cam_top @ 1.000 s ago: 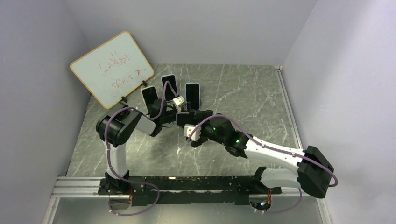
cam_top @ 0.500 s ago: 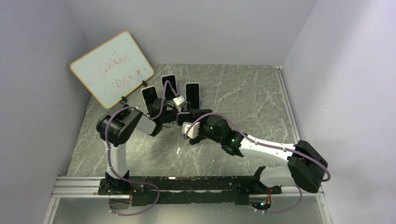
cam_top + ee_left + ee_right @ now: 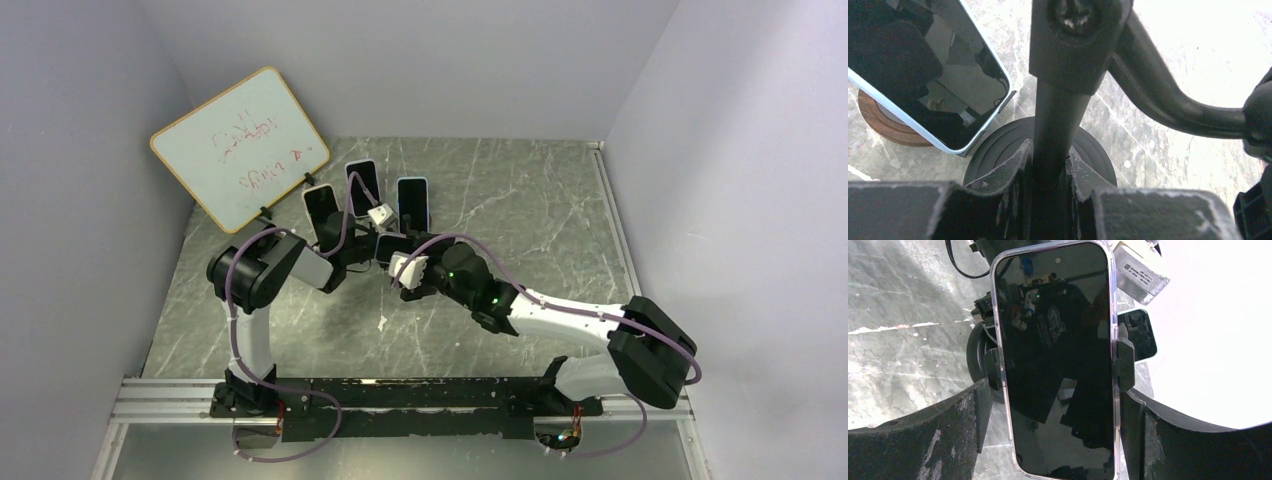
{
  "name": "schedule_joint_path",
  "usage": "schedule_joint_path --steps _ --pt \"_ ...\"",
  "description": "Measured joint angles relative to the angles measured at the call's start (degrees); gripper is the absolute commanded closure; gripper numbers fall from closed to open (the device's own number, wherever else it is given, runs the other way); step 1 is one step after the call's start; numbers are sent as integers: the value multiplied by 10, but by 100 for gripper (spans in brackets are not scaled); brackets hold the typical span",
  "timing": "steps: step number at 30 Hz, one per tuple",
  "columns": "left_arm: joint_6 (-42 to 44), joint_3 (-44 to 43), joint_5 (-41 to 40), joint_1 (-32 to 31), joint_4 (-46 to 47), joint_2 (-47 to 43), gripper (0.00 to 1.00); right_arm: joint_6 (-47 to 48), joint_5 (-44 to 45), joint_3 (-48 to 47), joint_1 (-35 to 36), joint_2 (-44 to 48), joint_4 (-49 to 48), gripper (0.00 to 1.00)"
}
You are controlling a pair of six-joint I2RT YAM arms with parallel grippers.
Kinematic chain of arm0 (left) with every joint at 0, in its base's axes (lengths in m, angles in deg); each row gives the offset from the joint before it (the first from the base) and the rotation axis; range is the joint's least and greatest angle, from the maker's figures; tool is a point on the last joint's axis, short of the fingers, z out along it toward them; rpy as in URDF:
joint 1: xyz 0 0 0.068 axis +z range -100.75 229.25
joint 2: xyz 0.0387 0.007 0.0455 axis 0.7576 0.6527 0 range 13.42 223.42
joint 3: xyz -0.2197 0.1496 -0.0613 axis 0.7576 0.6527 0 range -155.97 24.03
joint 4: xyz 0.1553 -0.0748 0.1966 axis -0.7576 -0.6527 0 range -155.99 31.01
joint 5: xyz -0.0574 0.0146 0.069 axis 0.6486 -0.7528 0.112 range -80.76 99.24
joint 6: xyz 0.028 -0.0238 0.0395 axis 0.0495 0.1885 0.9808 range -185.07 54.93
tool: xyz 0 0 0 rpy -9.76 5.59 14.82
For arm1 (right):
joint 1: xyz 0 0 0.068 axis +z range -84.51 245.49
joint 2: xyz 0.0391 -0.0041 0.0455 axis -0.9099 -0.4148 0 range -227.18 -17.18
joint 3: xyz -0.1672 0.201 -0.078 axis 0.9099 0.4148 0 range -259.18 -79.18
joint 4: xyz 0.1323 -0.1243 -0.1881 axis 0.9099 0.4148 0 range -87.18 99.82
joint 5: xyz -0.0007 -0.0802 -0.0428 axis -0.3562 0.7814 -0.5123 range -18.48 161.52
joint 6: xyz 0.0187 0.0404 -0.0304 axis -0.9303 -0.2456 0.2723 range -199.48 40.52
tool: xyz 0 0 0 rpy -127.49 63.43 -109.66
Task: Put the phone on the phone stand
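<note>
Now | our left pincer (image 3: pixel 1048 167) pinches stand (image 3: pixel 1055 115) post | our right pincer (image 3: pixel 1055 395) closed on sides of phone (image 3: pixel 1058 340) clamped in stand

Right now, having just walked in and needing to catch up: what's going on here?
The left gripper is shut on the post of the black phone stand, holding it. The phone sits in the stand's side clamps. The right gripper is closed, its fingers pressing the clamps against the phone's sides.
</note>
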Motion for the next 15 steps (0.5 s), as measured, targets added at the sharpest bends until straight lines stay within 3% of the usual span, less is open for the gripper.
schedule_joint_path --steps 2,7,15 --pt "-5 4 -5 0 9 1 95 -10 2 3 0 0 -8 53" --pt "-35 27 -31 -1 68 9 95 -40 2 9 1 -3 -29 58" --pt "-127 114 -106 -14 256 39 95 -137 15 37 24 -15 -118 66"
